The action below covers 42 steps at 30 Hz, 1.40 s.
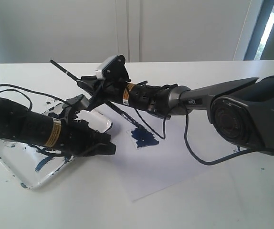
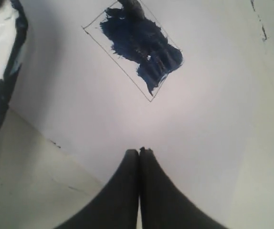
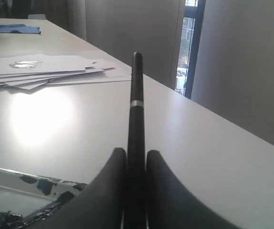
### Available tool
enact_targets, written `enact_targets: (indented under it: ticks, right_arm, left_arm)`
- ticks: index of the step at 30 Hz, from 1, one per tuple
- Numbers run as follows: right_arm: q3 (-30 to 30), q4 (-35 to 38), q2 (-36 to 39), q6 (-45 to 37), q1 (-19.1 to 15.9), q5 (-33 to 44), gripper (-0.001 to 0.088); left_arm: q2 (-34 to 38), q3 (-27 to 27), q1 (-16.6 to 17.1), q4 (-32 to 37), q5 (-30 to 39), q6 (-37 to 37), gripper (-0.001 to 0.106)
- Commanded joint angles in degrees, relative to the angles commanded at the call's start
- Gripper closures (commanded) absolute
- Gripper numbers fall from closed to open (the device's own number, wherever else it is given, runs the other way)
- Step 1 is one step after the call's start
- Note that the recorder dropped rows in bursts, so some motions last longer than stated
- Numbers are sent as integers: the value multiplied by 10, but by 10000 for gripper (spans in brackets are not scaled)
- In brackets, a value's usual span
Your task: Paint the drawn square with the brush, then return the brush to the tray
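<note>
Right gripper point(image 3: 136, 155) pinching brush point(image 3: 136, 86) mid-handle

So the hand point(image 3: 136, 157) has both dark fingers pinched tight on the black brush point(image 3: 136, 95), whose silver-banded handle sticks straight out past them. Close beside the brush's gripped end is a corner of the white tray point(image 3: 27, 177), its rim blotched dark blue. Well beyond the brush, a loose stack of white paper sheets point(image 3: 56, 71) lies on the pale worktop point(image 3: 199, 143), with a blue cloth point(image 3: 13, 28) farther off.
</note>
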Motion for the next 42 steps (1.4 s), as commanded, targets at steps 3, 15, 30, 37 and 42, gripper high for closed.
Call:
enact_targets:
  ticks: [3,15,30,37,42]
  right_arm:
    - [0,0,0,0,0,-6,868]
    - [0,39,1,4,22,-14,868]
    - [-3,61,12,-56,23,37,868]
    - [-3,18,5,-63,23,104,868]
    - [-3,5,-7,-73,23,150,868]
  left_arm:
    - [14,-1,-30,-5,35,-2,1004]
    - [37,-7,-28,30,49,-47,1004]
    - [37,-7,-22,82,46,-90,1004]
    - [37,-7,-12,91,42,-97,1004]
    - [37,-7,-9,100,43,-118,1004]
